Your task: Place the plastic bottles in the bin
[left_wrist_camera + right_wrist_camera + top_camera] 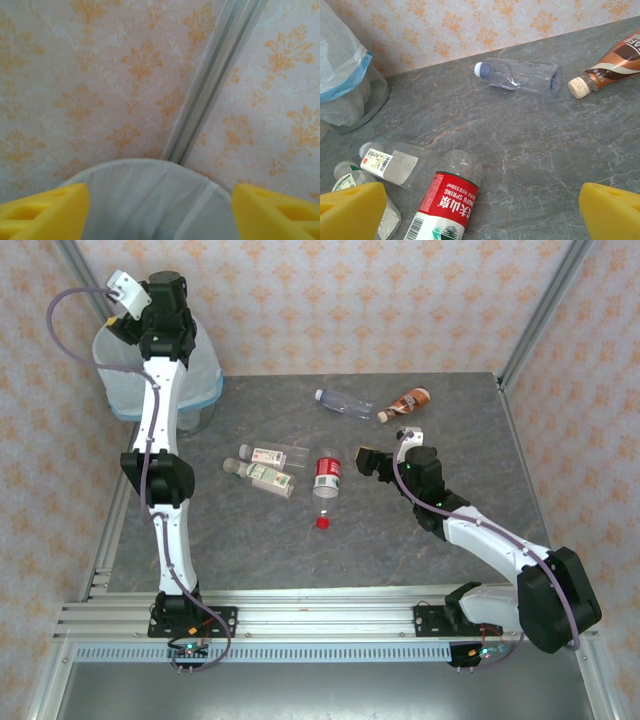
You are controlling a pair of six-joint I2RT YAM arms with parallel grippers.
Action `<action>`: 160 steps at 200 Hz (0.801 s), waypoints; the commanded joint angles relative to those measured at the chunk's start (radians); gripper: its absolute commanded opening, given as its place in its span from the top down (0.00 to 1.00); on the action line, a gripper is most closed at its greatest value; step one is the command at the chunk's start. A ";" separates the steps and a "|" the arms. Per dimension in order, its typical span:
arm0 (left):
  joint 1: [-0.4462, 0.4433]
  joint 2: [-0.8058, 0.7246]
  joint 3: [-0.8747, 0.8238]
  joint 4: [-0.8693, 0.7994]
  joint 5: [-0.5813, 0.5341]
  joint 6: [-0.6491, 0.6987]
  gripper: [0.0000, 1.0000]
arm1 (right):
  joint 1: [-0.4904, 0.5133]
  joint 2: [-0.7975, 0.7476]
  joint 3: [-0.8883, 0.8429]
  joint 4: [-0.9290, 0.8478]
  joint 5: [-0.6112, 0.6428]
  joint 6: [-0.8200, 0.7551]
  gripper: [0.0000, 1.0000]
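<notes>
Left end effector [160,212] hangs over the bin [207,380], jaws wide, empty; right end effector [482,212] is spread wide above the table [545,150]. Five plastic bottles [328,475] lie there.

This looks like a robot test lab; flowery paper walls [350,300] hang on bare metal posts [545,310]; a grey stone-look table [250,550] sits inside; metal rails [320,618] at its near edge hold two robot arms [165,500].

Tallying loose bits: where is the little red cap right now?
In the top view the red cap lies near the middle of the table, just on the near side of the red-labelled bottle.
</notes>
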 commanded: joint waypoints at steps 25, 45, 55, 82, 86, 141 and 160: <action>0.007 -0.048 0.045 -0.057 0.108 -0.012 0.02 | -0.003 0.010 0.011 0.000 0.004 0.007 0.01; 0.005 -0.068 0.045 -0.072 0.178 0.005 0.00 | -0.004 0.027 0.021 0.000 -0.006 0.005 0.01; 0.003 -0.078 0.044 -0.079 0.214 0.010 0.00 | -0.004 0.035 0.026 0.001 -0.010 0.003 0.01; -0.011 -0.100 0.043 -0.082 0.265 0.042 0.00 | -0.004 0.050 0.039 0.001 -0.017 0.000 0.01; -0.015 -0.103 0.044 -0.082 0.268 0.049 0.00 | -0.004 0.053 0.040 0.000 -0.018 0.001 0.01; -0.060 -0.156 0.043 -0.150 0.326 0.058 0.00 | -0.004 0.059 0.040 -0.009 -0.017 0.000 0.01; -0.078 -0.186 0.027 -0.182 0.357 0.058 0.00 | -0.004 0.059 0.040 -0.019 -0.011 0.000 0.01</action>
